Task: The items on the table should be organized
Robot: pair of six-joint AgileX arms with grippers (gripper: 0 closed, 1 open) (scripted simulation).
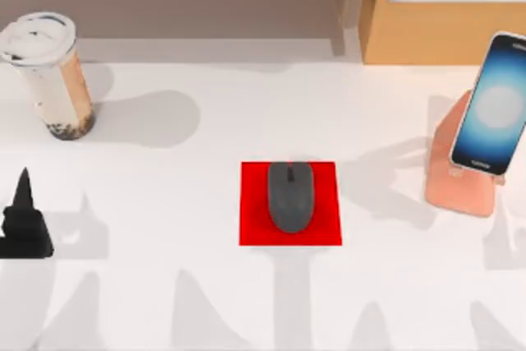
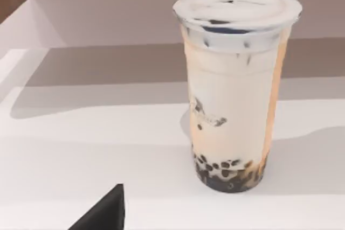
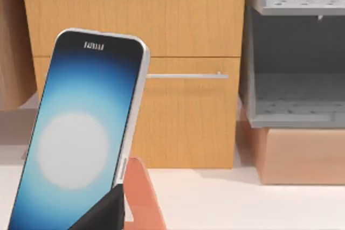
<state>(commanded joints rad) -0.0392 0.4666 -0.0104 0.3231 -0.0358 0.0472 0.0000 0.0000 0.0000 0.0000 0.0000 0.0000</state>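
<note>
White tabletop (image 1: 189, 302) is spreading wide beneath both arms. Left gripper (image 1: 23, 223) is hovering at the near-left edge; whether it is spread or closed cannot be told. Centre, the mouse (image 1: 290, 196) is sitting on a red mat (image 1: 253, 203). Beyond the left gripper, the milk tea cup (image 1: 51, 71) is standing upright. Far right, the smartphone (image 1: 491, 104) is leaning on a pink stand (image 1: 460, 191), its lower edge cut off in the right wrist view, before a wooden cabinet (image 3: 183, 111).
</note>
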